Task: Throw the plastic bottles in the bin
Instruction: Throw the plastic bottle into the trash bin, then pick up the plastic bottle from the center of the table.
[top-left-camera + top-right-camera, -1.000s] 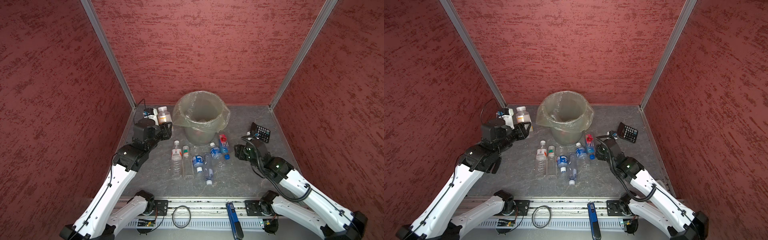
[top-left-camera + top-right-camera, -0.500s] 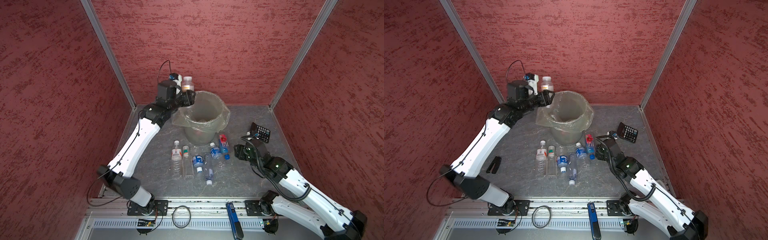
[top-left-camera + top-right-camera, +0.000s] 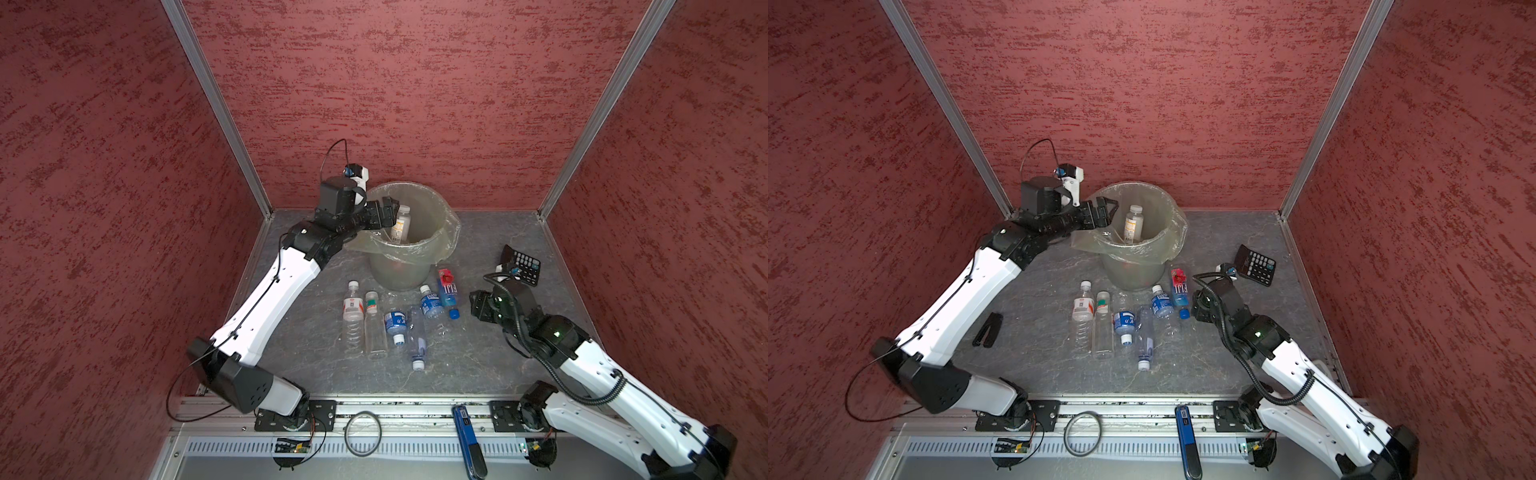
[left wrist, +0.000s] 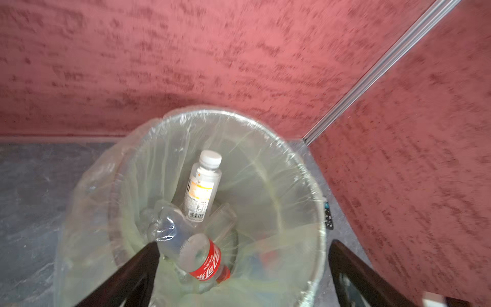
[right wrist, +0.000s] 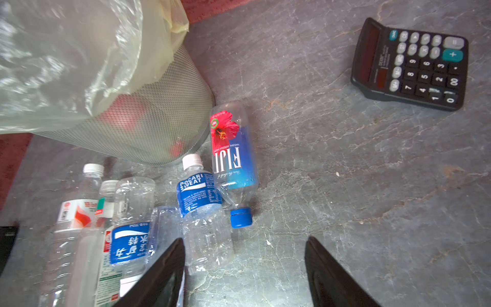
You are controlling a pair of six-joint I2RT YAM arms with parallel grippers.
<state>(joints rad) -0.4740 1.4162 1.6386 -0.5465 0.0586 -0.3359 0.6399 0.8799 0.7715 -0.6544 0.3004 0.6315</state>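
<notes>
My left gripper (image 3: pixel 385 212) (image 4: pixel 243 244) hangs open over the near-left rim of the bin (image 3: pixel 399 274) (image 4: pixel 313 186), holding nothing. A white-capped plastic bottle (image 3: pixel 400 224) (image 4: pixel 202 186) stands tilted inside the bin, clear of the fingers, beside a red-labelled bottle (image 4: pixel 207 260). Several plastic bottles lie on the table in front of the bin, among them a Fiji bottle (image 3: pixel 448 291) (image 5: pixel 233 156) and a Pocari Sweat bottle (image 3: pixel 430 303) (image 5: pixel 202 199). My right gripper (image 3: pixel 476 305) (image 5: pixel 244 240) is open just right of the Fiji bottle's blue cap, with only table between its fingers.
A black calculator (image 3: pixel 521 264) (image 5: pixel 414 63) lies at the back right. A small black object (image 3: pixel 988 330) lies on the table under the left arm. A blue tool (image 3: pixel 467 436) and a cable ring (image 3: pixel 362 428) rest on the front rail. Red walls enclose three sides.
The left arm swung up from the table left of the bin to over its rim and opened. The white-capped bottle it carried dropped into the bin. The right arm barely moved.
</notes>
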